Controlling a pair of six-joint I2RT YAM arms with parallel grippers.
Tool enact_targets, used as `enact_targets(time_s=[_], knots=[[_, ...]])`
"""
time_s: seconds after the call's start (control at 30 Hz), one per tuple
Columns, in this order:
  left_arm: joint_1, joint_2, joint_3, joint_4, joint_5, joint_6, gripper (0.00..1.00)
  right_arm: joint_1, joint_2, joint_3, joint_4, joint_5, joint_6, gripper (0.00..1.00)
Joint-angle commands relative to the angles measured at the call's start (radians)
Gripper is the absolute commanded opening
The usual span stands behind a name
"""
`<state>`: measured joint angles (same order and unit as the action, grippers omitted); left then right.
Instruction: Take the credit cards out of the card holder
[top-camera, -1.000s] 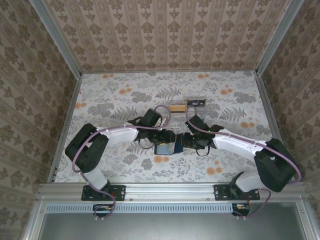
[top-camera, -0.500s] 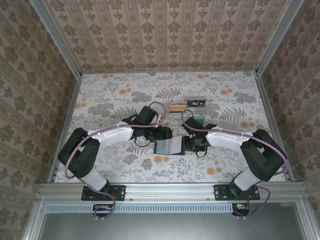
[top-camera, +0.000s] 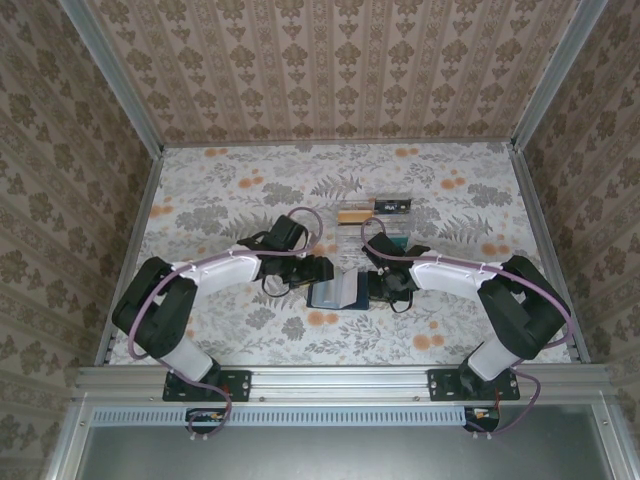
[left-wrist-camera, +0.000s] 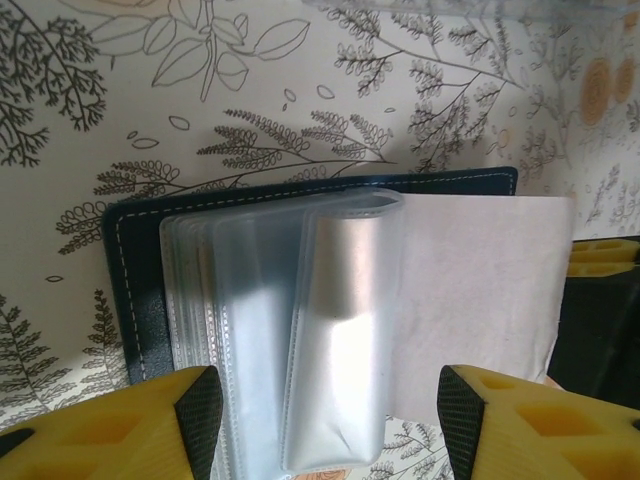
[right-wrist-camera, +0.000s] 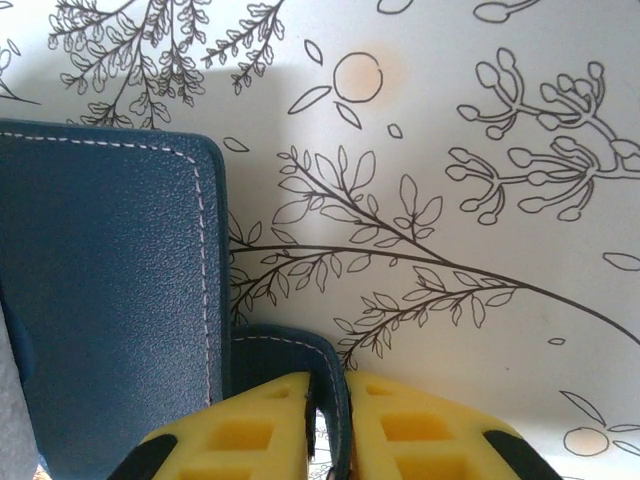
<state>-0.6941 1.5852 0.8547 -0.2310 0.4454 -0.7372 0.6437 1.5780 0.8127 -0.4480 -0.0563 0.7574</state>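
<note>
Open card holder (left-wrist-camera: 135, 285) holds clear plastic sleeves (left-wrist-camera: 255, 330).

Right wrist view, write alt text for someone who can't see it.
The right pincer, with yellow fingertips, pinches the small tab of a dark blue card holder with white stitching. It lies on a white cloth printed with leaves and orange flowers.

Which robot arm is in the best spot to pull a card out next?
Probably the left. The left gripper is open, with the card holder's clear sleeves right between its fingers. The right gripper is pinched shut on the holder's tab, so it looks busy steadying it.
</note>
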Motion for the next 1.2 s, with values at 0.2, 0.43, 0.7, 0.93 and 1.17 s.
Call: enact_targets(time_s=[0.2,0.43,0.7,0.93,1.17], knots=[[-0.022,0.073,-0.002,0.047,0.042,0.003,0.63,-0.007,0.024,0.026,-0.005,0.009,-0.013,0.18],[-0.030,0.076,-0.016,0.144,0.109,-0.025,0.69,-0.006,0.034,0.025,0.005,-0.001,-0.012,0.18],[-0.040,0.075,-0.002,0.188,0.159,-0.024,0.73,-0.007,0.043,0.026,0.011,-0.006,-0.010,0.18],[-0.055,0.081,0.034,0.205,0.191,-0.022,0.72,-0.012,0.035,0.019,0.018,-0.006,-0.012,0.19],[-0.083,0.099,0.097,0.185,0.222,-0.008,0.70,-0.049,-0.091,-0.039,0.042,0.006,0.008,0.22]])
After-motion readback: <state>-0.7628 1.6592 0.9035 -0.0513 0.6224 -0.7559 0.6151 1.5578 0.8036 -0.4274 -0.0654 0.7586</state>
